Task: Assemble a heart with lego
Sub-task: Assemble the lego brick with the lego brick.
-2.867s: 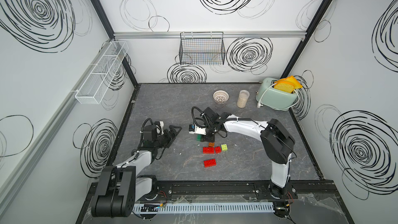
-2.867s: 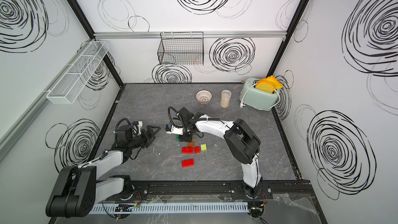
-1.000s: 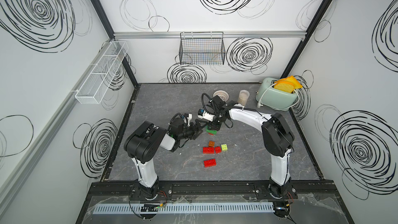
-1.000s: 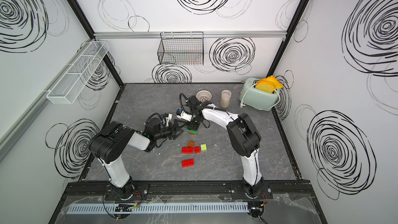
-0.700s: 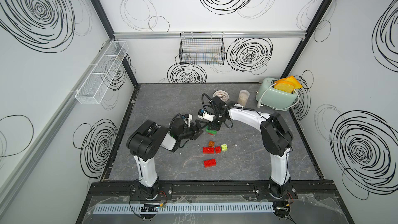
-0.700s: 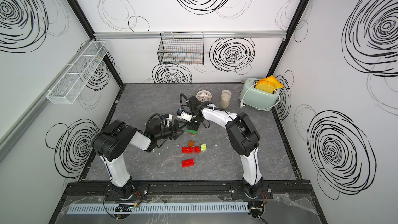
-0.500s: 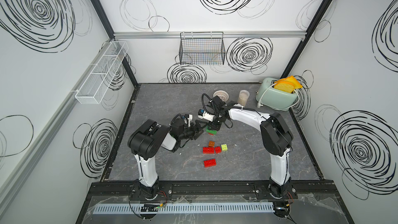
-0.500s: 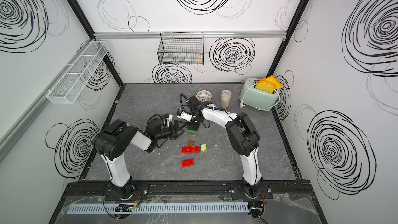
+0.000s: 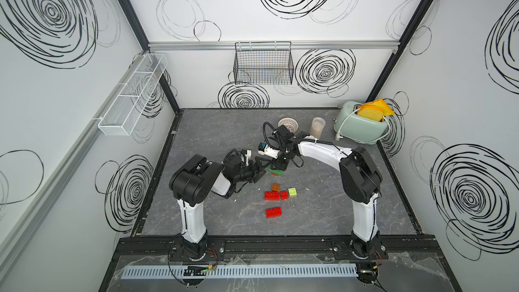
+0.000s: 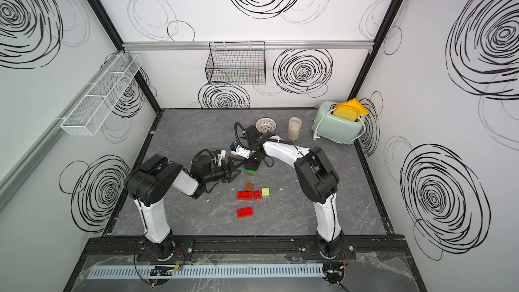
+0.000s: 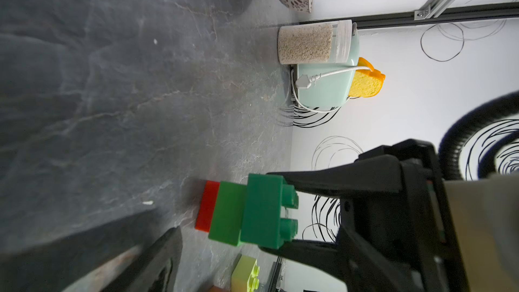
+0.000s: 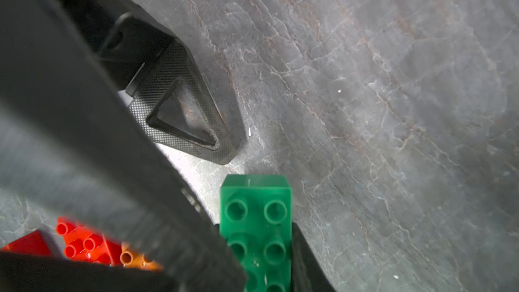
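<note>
The grey table carries everything; take twelve o'clock as its back wall. A mint toaster sits at two o'clock. A jar of grains and a patterned bowl stand near twelve.

The right gripper reaches down near the centre. Its jaws are clamped on the dark green brick topping a small stack, dark green on light green on red. The left gripper lies low at the stack's nine o'clock, jaws apart and holding nothing.

Loose bricks lie at the stack's six o'clock:
- one long red brick
- a second long red brick, farther toward six
- a small red brick, just beside the first
- an orange brick
- a lime brick
</note>
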Motion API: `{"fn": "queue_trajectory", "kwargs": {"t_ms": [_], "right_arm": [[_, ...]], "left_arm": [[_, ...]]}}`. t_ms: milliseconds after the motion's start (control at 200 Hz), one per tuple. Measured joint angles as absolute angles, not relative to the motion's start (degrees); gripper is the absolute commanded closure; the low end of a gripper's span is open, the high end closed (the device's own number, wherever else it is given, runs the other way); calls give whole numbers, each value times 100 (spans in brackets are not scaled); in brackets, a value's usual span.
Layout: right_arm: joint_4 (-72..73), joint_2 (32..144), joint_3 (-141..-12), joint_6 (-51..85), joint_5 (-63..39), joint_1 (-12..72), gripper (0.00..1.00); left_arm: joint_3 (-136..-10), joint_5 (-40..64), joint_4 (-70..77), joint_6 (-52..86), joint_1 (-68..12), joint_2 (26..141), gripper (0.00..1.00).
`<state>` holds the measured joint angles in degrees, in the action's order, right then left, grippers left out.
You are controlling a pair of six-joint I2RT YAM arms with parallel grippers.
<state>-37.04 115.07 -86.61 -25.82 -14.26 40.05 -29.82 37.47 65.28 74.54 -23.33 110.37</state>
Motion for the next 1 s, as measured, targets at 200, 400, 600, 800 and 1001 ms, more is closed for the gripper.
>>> {"fn": "queue_trajectory", "kwargs": {"t_ms": [200,400,600,800,1001], "right_arm": [[-3699,11507,-8650,-2519,-1441,4005,73],[-3625,11507,-8617,-2502,-1452,4053,73],[-3487,11469,-8512,-2460,-1459,4060,73],[-3428,11450,-8466,-2443,-1457,4060,73],[-3354,11439,-8405,-2458,-1439,4066,72]], "left_arm": [[-3004,3752,6654,7531,-2346,11109,13],[-3105,3747,6731,7616,-2359,11198,14],[-3232,3739,6794,7688,-2397,11297,19],[-3258,3719,6921,7769,-2434,11410,17],[-3258,3717,6982,7789,-2445,11478,19]]}}
